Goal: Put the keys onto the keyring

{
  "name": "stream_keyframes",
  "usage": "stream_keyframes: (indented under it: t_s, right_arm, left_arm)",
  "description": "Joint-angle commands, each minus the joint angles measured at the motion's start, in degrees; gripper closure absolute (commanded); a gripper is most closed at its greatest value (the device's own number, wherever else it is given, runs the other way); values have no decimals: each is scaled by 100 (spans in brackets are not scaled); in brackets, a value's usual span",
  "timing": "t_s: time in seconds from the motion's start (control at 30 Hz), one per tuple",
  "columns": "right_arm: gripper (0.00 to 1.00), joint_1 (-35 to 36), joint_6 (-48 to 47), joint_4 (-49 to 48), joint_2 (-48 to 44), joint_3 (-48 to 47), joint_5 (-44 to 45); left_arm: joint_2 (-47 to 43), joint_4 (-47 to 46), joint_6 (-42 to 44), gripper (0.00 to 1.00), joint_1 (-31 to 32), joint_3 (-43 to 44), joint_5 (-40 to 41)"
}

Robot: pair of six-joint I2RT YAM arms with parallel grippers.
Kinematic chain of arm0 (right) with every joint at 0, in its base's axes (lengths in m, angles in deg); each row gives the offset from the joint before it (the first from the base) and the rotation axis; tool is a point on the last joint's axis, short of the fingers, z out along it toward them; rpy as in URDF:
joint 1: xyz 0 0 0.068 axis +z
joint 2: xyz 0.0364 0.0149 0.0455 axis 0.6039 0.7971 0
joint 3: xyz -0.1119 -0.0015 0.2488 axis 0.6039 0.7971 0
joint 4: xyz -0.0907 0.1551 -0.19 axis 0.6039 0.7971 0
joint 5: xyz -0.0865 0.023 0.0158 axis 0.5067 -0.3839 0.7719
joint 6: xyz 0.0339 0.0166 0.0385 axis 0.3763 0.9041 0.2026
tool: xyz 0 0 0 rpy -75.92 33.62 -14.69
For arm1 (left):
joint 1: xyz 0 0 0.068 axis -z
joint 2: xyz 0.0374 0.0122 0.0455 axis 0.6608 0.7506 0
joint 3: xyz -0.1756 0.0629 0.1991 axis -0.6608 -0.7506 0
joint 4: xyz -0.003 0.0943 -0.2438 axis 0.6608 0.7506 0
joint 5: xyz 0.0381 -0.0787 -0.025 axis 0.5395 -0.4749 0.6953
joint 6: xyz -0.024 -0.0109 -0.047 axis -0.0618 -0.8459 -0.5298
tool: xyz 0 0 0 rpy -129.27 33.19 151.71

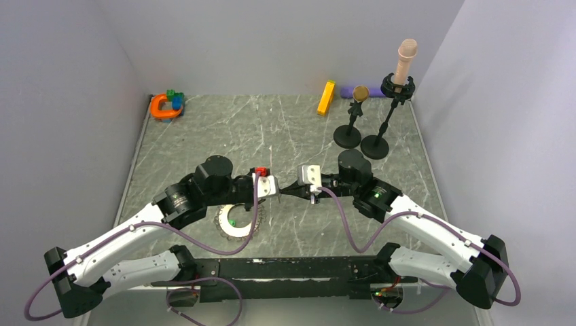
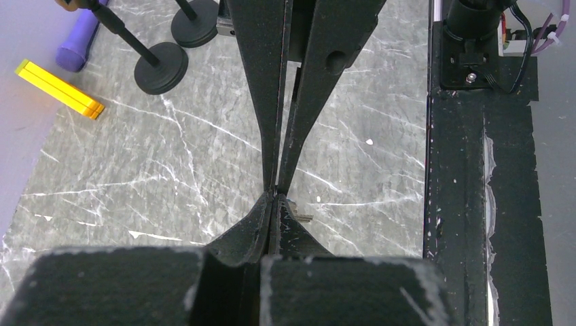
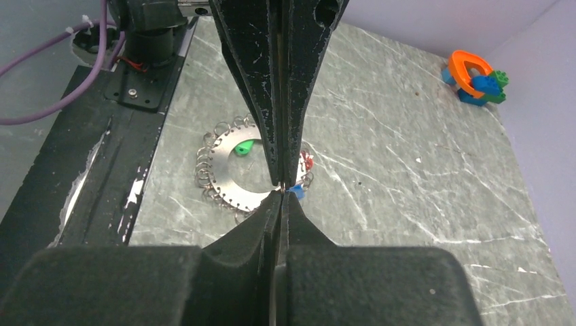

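Your left gripper [image 2: 274,201] has its jaws pressed together, with a tiny metal sliver [image 2: 303,217] at the tips. It is perhaps a key, but I cannot tell. Your right gripper [image 3: 280,197] meets it tip to tip, jaws closed too. Steady both and align carefully before passing anything. The large, flat, toothed silvery metal keyring [image 3: 221,173] lies on the grey marbled table [image 3: 407,170] left of those tips and apart from them, a green-headed key [image 3: 242,147] inside it.

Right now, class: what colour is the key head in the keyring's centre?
Green key head, clearest in the right wrist view.
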Motion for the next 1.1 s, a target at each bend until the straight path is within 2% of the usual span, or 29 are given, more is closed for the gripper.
stream_keyframes:
  t_s: [0.0, 0.13, 0.2, 0.27, 0.3, 0.37, 0.43, 0.53, 0.6, 0.7, 0.8, 0.97, 1.07]
  right_arm:
    - [99, 33, -48, -211, -72, -65, -150]
    - [100, 31, -154, -171, -86, -62, -209]
    - [100, 22, -157, -210, -129, -29, -221]
    - [100, 28, -125, -313, -220, 23, -240]
    - [100, 28, -105, -356, -253, 60, -251]
    - [100, 28, -58, -500, -338, 147, -256]
    - [100, 27, -6, -663, -422, 224, -239]
    - [100, 23, -173, -861, -579, 419, -324]
    - [100, 30, -569, -1137, -783, 714, -524]
    - [100, 32, -1252, -1480, -989, 1089, -793]
    - [100, 28, -1580, -1507, -964, 1130, -951]
    - [100, 49, -2090, -1662, -950, 1263, -1254]
    - [100, 62, -2113, -1694, -950, 1284, -1248]
  left_arm:
    - [8, -226, -12, 100, 31, 49, -59]
    - [-44, -276, -84, 100, 36, 26, 22]
    - [-181, -390, -169, 86, 36, -77, 168]
    - [-443, -674, -280, 61, 16, -339, 294]
    - [-623, -955, -351, 54, 3, -529, 351]
    - [-1034, -1437, -521, 42, -88, -999, 400]
    - [-1472, -2129, -806, 36, -248, -1468, 386]
    - [-2189, -3118, -1046, 34, -517, -2276, 68]
    - [-2649, -3848, -897, 34, -618, -2908, -312]
    - [-2999, -4666, -754, 41, -637, -3593, -703]
    - [-2806, -4700, -793, 55, -639, -3560, -1010]
    - [-2182, -5056, -866, 55, -637, -3436, -1460]
    - [-1946, -5328, -914, 59, -637, -3391, -1605]
